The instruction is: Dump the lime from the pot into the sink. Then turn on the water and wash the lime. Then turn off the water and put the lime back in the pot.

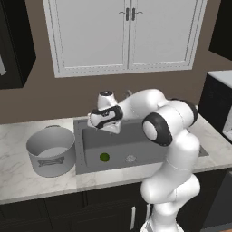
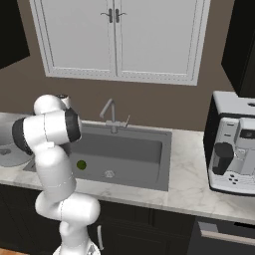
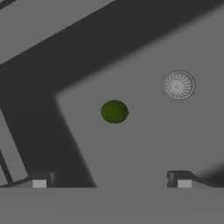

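Our pincer (image 1: 110, 130) hangs over the back left part of the sink (image 1: 88, 149) in the left base view, and here we cannot make out how wide its jaws stand. The lime (image 1: 104, 157) lies on the basin floor below and in front of it, just left of the drain (image 1: 131, 158). The pot (image 1: 50, 151) stands upright on the table (image 1: 18, 174) left of the sink, with no fruit visible inside.

From the right base view, the lime (image 2: 81, 164) rests left of the drain (image 2: 109, 174), and the faucet (image 2: 110, 115) rises behind the basin.

Looking along the hand, our pincer (image 3: 111, 183) is spread wide and holds nothing. The lime (image 3: 114, 111) sits ahead between the fingertips (image 3: 39, 183), well apart from them; a straight descent does not look enough to us; we must also move forward.
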